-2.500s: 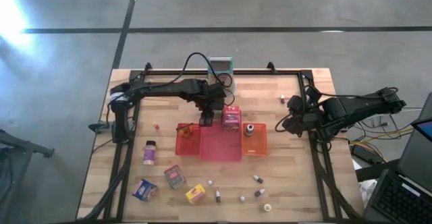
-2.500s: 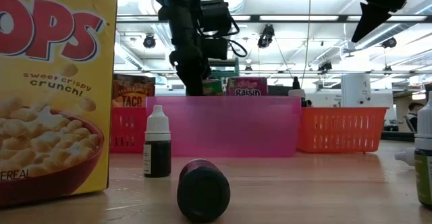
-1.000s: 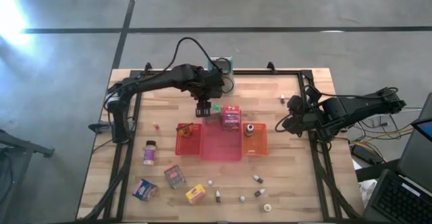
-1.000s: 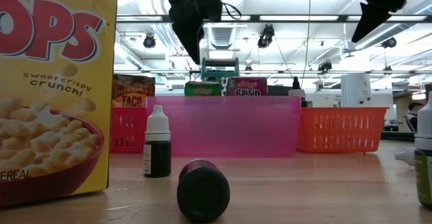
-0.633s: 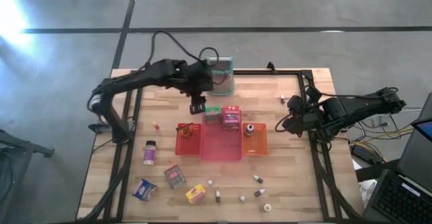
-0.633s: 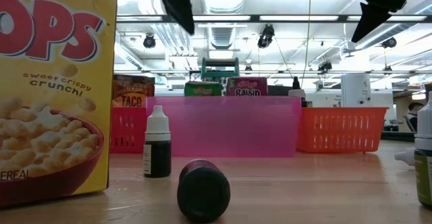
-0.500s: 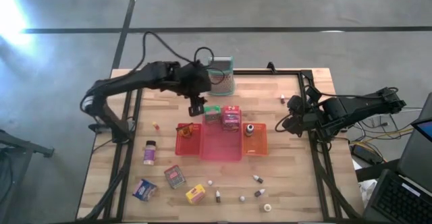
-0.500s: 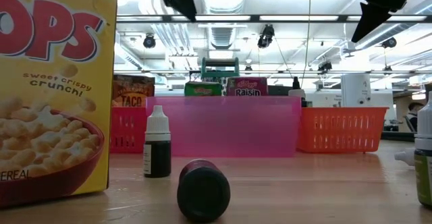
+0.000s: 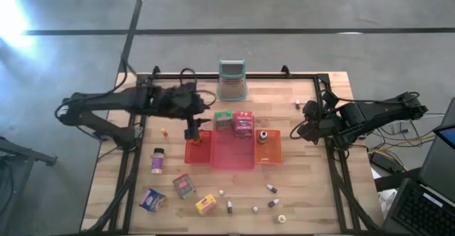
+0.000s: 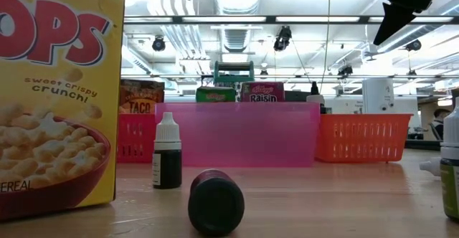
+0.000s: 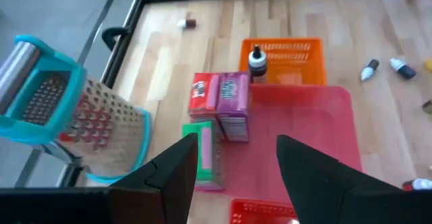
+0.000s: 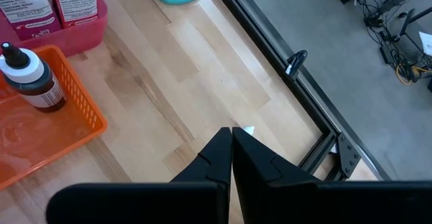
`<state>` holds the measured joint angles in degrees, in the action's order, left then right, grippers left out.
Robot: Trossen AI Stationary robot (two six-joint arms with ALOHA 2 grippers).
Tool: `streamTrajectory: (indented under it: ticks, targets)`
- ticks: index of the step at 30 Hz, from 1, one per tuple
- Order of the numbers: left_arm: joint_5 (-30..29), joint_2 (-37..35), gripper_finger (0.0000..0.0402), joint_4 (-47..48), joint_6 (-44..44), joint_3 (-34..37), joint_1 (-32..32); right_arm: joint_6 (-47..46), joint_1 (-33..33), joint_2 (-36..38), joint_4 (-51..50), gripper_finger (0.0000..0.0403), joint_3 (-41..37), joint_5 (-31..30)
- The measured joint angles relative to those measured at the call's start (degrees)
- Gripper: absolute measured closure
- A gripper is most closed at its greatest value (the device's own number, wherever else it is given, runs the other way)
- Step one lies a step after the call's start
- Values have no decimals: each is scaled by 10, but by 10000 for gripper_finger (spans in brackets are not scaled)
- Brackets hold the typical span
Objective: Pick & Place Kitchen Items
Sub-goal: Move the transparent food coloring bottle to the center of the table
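Note:
Seen from above, my left gripper (image 9: 190,132) hovers open over the far left corner of the red tray (image 9: 197,151), touching nothing. In its wrist view the open fingers (image 11: 236,164) frame a green box (image 11: 203,158), a red box (image 11: 201,94) and a pink box (image 11: 233,106). These stand on their bases at the far end of the pink tray (image 9: 232,154). A capped bottle (image 9: 262,136) stands in the orange tray (image 9: 268,151). My right gripper (image 9: 308,131) is shut (image 12: 231,140) and waits above the table's right side.
A teal-rimmed box grater (image 9: 232,81) stands at the far edge. Near the front edge lie a jar (image 9: 157,160), a red box (image 9: 183,186), a blue box (image 9: 151,200), a yellow box (image 9: 205,205) and several tiny bottles (image 9: 271,188). A taco packet (image 10: 141,97) sits in the red tray.
My left gripper has risen and swung away from the pink tray's far end toward the table's left and near side, and now hangs over the red tray. In the low view it has climbed to the top edge. The green box stays standing in the pink tray.

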<state>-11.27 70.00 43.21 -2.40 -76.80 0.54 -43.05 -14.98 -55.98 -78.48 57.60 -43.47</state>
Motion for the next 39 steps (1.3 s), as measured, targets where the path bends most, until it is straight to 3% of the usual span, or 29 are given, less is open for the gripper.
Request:
streamTrajectory:
  ticks: [8,19,31,39]
  targets:
    - [-32,-116,195,-82,40,161,24,0,0,0,0,394,0,0]
    - [-115,-220,195,-1,134,221,25,0,0,0,0,394,0,0]
    - [-143,-237,195,16,192,298,26,0,0,0,0,394,0,0]
    - [-118,-236,195,-27,214,331,53,0,0,0,0,394,0,0]
